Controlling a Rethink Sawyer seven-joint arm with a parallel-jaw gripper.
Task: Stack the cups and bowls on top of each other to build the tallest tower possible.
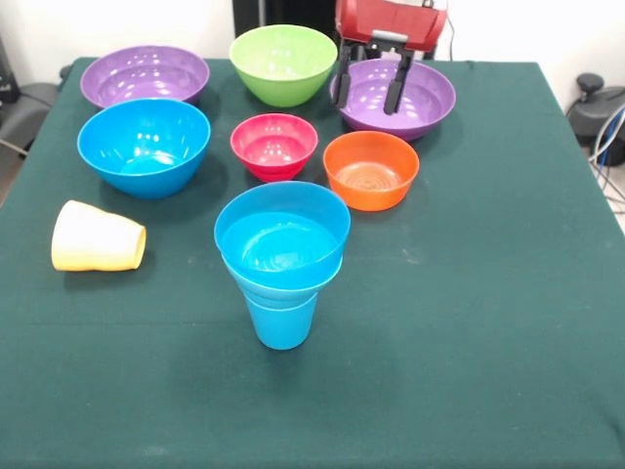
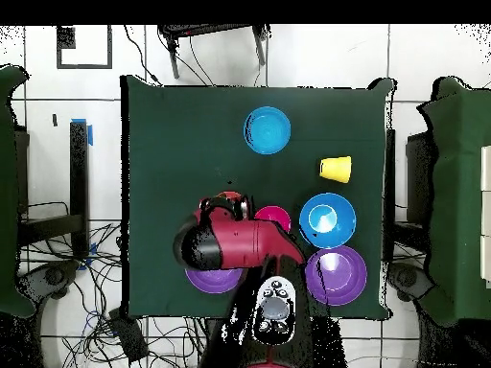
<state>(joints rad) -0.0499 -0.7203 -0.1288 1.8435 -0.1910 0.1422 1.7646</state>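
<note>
Eight bowls point(image 1: 146, 145), two cups point(image 1: 98, 237)

Front view: tower point(image 1: 281, 264) stands nearest, mid surface point(image 1: 469, 293), bowls nested in a cup point(image 1: 282, 320). Left of it, a tipped cup point(image 1: 97, 236) on its side. Behind: big bowl point(image 1: 145, 145) left, small bowl point(image 1: 273, 145) centre, another point(image 1: 371, 169) right. Back row: three bowls point(image 1: 145, 74), claw point(image 1: 373, 82) over the rightmost point(image 1: 425, 98).

Glossy smooth plastic bowls, such as the lime green bowl point(image 1: 283, 63), sit on matt dark green table cloth point(image 1: 469, 293); the yellow cup point(image 1: 98, 237) looks duller
</note>
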